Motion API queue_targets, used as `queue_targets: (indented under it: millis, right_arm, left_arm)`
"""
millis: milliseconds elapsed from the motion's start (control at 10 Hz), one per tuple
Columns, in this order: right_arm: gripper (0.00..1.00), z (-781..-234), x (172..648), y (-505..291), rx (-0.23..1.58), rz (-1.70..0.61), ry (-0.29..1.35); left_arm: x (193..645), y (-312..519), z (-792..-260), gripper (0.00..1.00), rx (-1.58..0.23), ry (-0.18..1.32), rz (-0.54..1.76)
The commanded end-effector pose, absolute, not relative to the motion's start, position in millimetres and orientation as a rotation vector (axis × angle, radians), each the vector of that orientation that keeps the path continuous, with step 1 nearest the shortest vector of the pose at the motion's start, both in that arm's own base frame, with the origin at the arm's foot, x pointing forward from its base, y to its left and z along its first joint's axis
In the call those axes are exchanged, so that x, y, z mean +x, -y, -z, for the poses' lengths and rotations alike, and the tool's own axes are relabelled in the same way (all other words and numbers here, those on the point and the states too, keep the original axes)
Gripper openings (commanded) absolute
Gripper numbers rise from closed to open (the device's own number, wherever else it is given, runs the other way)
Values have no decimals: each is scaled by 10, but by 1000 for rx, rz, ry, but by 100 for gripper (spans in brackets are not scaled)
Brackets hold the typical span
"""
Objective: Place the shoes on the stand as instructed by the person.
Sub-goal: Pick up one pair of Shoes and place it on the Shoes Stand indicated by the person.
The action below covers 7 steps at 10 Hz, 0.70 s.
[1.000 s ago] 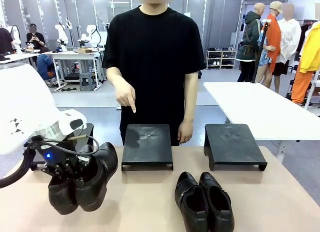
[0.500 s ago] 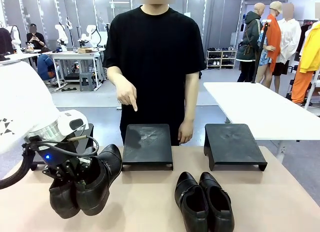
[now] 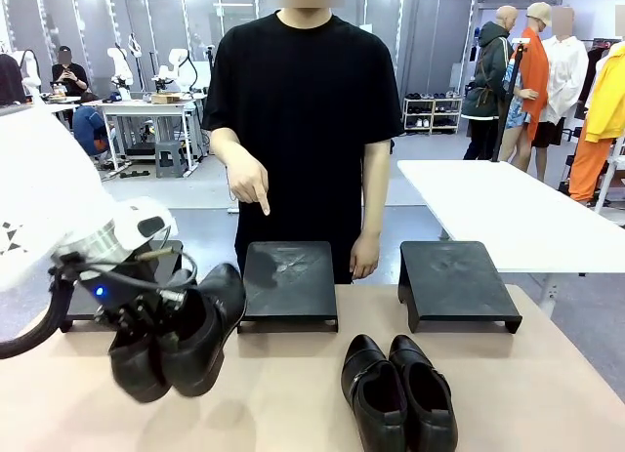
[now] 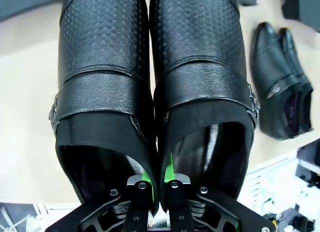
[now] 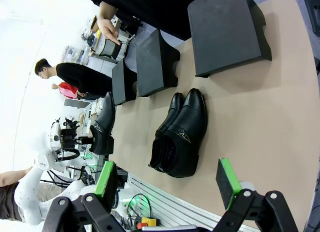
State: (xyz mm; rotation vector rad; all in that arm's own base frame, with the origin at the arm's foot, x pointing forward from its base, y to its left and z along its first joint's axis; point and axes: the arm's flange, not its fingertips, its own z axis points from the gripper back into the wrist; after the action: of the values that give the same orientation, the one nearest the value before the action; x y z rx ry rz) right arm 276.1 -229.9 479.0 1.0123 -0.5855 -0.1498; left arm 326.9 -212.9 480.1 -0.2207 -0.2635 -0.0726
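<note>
**A:** Left gripper (image 4: 156, 179), what's it doing?

**B:** Clamped tight. Its green pads (image 4: 146, 176) pinch the two inner collar walls of the chunky pair (image 3: 186, 340) together, so both shoes hang as one bundle. They sit at the near left, lifted off the table (image 3: 547, 393), with a shadow beneath them.

**A:** Surface of those shoes?

**B:** Glossy black leather with a pebbled grain over the vamp. A smooth broad strap crosses each one, with a small metal buckle at the outer side. Round toes, dull dark lining.

**A:** The slim pair (image 3: 398, 393)?

**B:** On the tan tabletop at the near centre-right, side by side and touching. Narrower toes, smooth shine, and a thin strap across each.

**A:** Stands?

**B:** Matte black slabs on short legs along the far edge. The middle stand (image 3: 288, 281) has a scuffed top. The right stand (image 3: 457, 281) is well apart from it. The left stand (image 3: 168, 259) is mostly hidden behind the arm.

**A:** The person (image 3: 303, 110)?

**B:** Standing at the far side. One hand (image 3: 249, 188) points its index finger down, above the far left corner of the middle stand.

**A:** Right gripper (image 5: 166, 167)?

**B:** Jaws spread wide, high over the near right of the table.
</note>
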Motion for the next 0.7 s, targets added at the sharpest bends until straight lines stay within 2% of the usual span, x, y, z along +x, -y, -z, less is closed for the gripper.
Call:
queue_targets:
  millis: [0, 300, 600]
  right_arm:
    - [100, -4806, 2760, 2304, 1021, 137, 602]
    - [100, -4806, 2760, 2304, 1021, 137, 602]
    - [100, -4806, 2760, 2304, 1021, 137, 602]
  left_arm:
    - [3535, 2499, -5109, 7, -217, 350, 70]
    - [4053, 3160, -5483, 7, -159, 369, 39]
    - [4717, 3652, -5381, 7, -63, 414, 15]
